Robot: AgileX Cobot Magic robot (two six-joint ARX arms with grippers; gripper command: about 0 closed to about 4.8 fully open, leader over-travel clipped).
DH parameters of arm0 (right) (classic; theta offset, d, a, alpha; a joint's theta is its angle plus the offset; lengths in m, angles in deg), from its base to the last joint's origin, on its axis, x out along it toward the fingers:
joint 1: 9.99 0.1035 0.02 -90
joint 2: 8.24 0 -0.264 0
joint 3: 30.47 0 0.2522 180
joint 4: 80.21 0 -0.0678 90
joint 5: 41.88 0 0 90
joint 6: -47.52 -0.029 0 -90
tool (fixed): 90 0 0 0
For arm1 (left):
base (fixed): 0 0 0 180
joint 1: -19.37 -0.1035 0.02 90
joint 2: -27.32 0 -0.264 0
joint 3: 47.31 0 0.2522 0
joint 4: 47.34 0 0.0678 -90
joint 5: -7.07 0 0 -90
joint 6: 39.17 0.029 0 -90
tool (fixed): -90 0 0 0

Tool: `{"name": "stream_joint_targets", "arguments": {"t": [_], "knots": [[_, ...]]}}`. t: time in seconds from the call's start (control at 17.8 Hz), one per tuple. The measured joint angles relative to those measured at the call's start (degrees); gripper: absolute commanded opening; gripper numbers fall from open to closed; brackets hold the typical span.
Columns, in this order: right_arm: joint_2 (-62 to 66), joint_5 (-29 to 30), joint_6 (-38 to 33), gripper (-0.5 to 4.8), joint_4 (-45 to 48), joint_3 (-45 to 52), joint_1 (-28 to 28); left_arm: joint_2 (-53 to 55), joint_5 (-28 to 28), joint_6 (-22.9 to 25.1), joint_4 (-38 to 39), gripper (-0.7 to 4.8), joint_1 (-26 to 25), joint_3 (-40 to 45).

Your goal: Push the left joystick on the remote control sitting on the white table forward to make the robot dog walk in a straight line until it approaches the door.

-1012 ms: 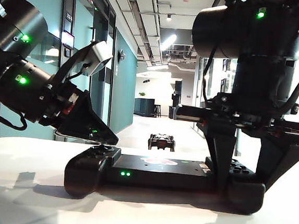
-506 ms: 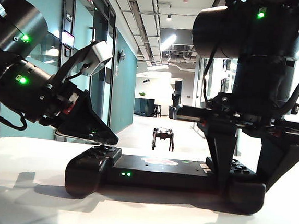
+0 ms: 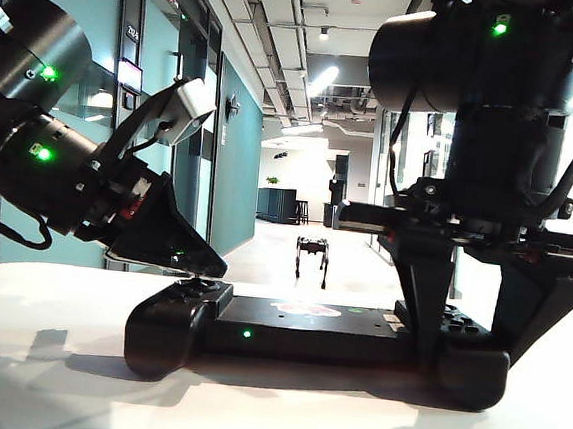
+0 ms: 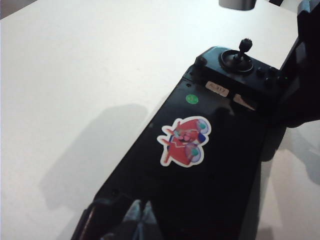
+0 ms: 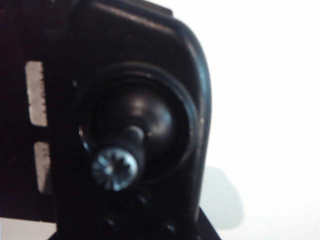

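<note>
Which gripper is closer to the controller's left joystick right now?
Left. The left gripper sits right over the left joystick; the right gripper straddles the remote control's opposite end.

Remote control (image 3: 305, 342): matt black plastic, glossy sticker (image 4: 183, 141). White table (image 3: 42, 374): smooth, matt. Thumbstick cap (image 5: 114, 170): ribbed, shiny metal.

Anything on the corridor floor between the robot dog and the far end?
Nothing visible: the floor beyond the robot dog looks bare. Left gripper sits over the remote control's left end; right gripper straddles its other handle.

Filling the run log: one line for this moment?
left gripper: shut, on left joystick | right gripper: clamps remote control | robot dog: upright in corridor
</note>
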State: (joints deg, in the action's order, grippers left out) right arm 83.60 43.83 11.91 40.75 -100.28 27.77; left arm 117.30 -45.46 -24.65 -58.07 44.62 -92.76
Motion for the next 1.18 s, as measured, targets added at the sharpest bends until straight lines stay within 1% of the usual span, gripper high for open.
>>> {"name": "stream_joint_targets", "arguments": {"t": [0.28, 0.34, 0.51, 0.56, 0.62, 0.67, 0.73, 0.79, 0.84, 0.9, 0.96, 1.07, 1.18], "knots": [[0.0, 0.0, 0.0, 1.98, 0.1, 0.0, 0.0, -0.2, 0.1, -0.1, 0.1, -0.05, 0.0, 0.0], [0.0, 0.0, 0.0, 1.98, 0.2, 0.0, 0.0, -1.6, 0.3, -1.1, 1.2, -0.05, 0.0, 0.0], [0.0, -0.2, 0.2, 1.98, 0.0, 0.1, 0.0, -13.2, 0.1, -6.5, 2.0, -0.05, -0.1, -0.3], [0.0, -0.2, 0.2, 1.98, 0.1, 0.1, 0.0, -22.1, -2.8, -11.5, 6.6, -0.05, 0.0, -0.3], [0.0, -0.4, 0.2, 1.99, 0.1, 0.1, 0.0, -27.0, -4.8, -14.1, 8.4, -0.05, 0.0, -0.4], [0.0, -0.6, 0.2, 2.03, 0.2, 0.1, 0.0, -31.3, -7.6, -15.7, 12.2, -0.05, 0.0, -0.7], [0.0, -0.7, 0.2, 2.21, 0.2, 0.1, 0.0, -35.8, -11.0, -16.3, 17.9, -0.05, 0.0, -1.8], [0.0, -0.8, 0.2, 3.19, 0.2, 0.1, 0.0, -39.6, -14.7, -16.6, 23.1, -0.05, 0.0, -3.8], [0.1, -0.9, 0.5, 3.5, 0.1, 0.2, 0.0, -44.5, -21.1, -16.7, 32.2, -0.05, 0.0, -8.0], [0.3, -1.0, 1.0, 3.49, -0.4, 0.4, 0.0, -46.6, -23.9, -16.7, 37.6, -0.05, 0.0, -10.1], [0.3, -1.2, 1.6, 3.49, -0.7, 0.5, -0.2, -48.8, -25.2, -16.7, 42.1, -0.05, 0.0, -11.8], [0.3, -1.2, 2.1, 3.47, 0.2, 0.2, -0.1, -52.3, -25.3, -16.7, 46.1, -0.05, 0.0, -12.4], [0.3, -1.2, 2.4, 3.46, -0.6, -1.0, -0.1, -55.5, -25.8, -16.7, 47.8, -0.05, 0.0, -12.4]]}}
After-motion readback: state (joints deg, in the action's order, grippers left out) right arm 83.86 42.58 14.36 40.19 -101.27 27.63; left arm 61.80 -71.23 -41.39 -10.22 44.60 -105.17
